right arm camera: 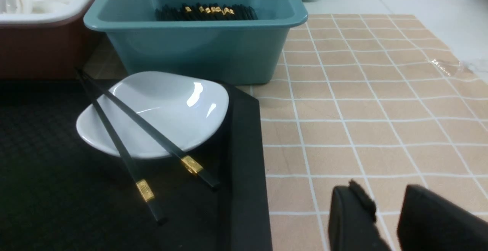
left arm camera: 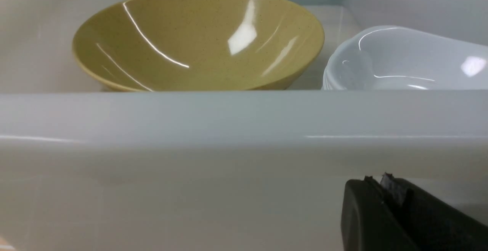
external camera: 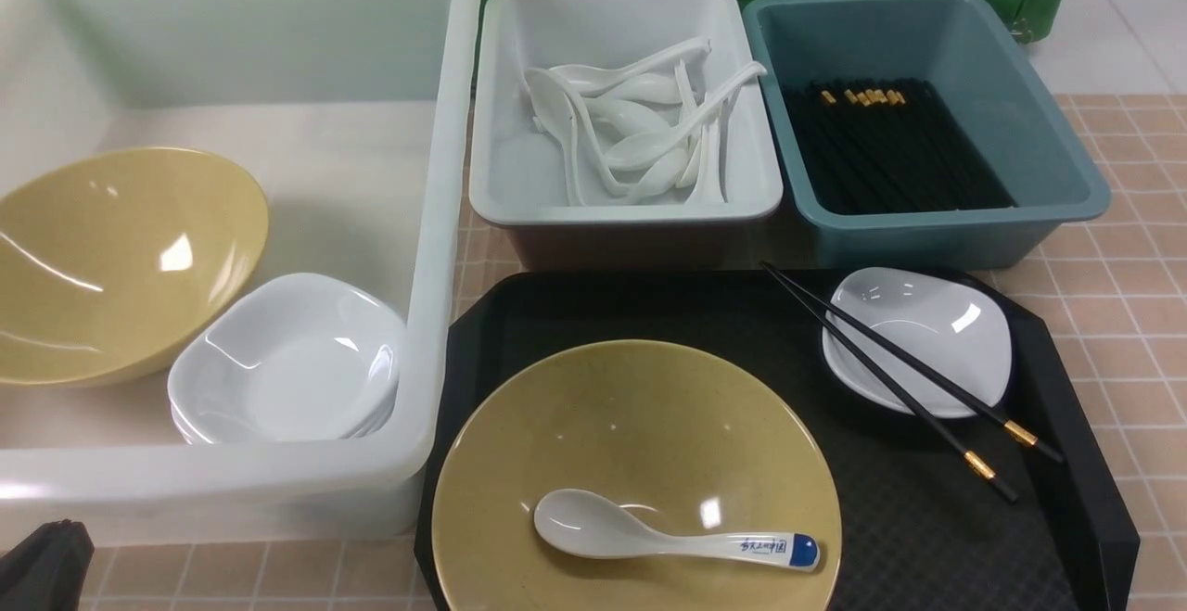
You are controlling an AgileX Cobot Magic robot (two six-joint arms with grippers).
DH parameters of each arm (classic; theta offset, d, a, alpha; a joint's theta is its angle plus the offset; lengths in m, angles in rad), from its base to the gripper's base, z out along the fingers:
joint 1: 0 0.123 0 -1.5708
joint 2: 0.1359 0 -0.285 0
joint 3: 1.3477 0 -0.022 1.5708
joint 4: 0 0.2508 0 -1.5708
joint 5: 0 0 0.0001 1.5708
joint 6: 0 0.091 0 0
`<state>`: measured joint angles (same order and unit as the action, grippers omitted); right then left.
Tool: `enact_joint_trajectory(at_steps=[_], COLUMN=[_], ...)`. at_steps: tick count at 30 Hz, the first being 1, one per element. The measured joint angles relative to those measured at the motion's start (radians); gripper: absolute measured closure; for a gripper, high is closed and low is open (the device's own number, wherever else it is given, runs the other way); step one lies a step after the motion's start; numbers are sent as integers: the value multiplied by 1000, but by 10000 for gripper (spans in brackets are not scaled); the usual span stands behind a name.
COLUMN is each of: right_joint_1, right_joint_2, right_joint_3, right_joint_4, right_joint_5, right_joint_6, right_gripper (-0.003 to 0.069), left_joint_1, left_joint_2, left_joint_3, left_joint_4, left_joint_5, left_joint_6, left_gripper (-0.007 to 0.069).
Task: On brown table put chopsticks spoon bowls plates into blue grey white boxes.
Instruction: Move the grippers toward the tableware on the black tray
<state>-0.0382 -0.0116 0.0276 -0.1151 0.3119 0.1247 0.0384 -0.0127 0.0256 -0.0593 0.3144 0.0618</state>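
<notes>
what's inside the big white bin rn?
Inside the white bin: one tan bowl and, beside it, a stack of white dishes. The lower dishes are covered by the top one, so the count is unclear; the bin floor under both is hidden.

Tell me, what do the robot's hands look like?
Both tools are plain matte black. The left tool shows chunky fingers with a jagged pad edge; the right tool has two blocky, rounded fingers. No cables or markings show.
</notes>
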Motion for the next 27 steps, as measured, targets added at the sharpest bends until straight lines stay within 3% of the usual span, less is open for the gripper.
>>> enact_joint_trajectory(at_steps=[12,15,18,19,20,22,24,27], right_joint_1=[0,0,0,0,0,0,0,0], right_joint_2=[0,0,0,0,0,0,0,0], right_joint_3=[0,0,0,0,0,0,0,0], right_joint_4=[-4,21,181,196,322,422,452,467], right_joint_5=[0,-8,-41,-43,-56,-63,-65,-66], right_joint_6=[0,30,246,268,450,643,706,681], right_gripper=[421,421,421,421,421,421,421,421], left_joint_1=[0,0,0,0,0,0,0,0], left_joint_2=[0,0,0,0,0,0,-1,-1], left_joint_3=[0,0,0,0,0,0,0,0], left_joint_4=[-39,-183,-472,-472,-635,-845,-947,-993], left_joint_5=[-13,-43,-68,-69,-80,-98,-104,-104], left_joint_6=[-16,-90,-252,-252,-341,-436,-464,-470], left_gripper=[623,623,623,623,623,623,623,623])
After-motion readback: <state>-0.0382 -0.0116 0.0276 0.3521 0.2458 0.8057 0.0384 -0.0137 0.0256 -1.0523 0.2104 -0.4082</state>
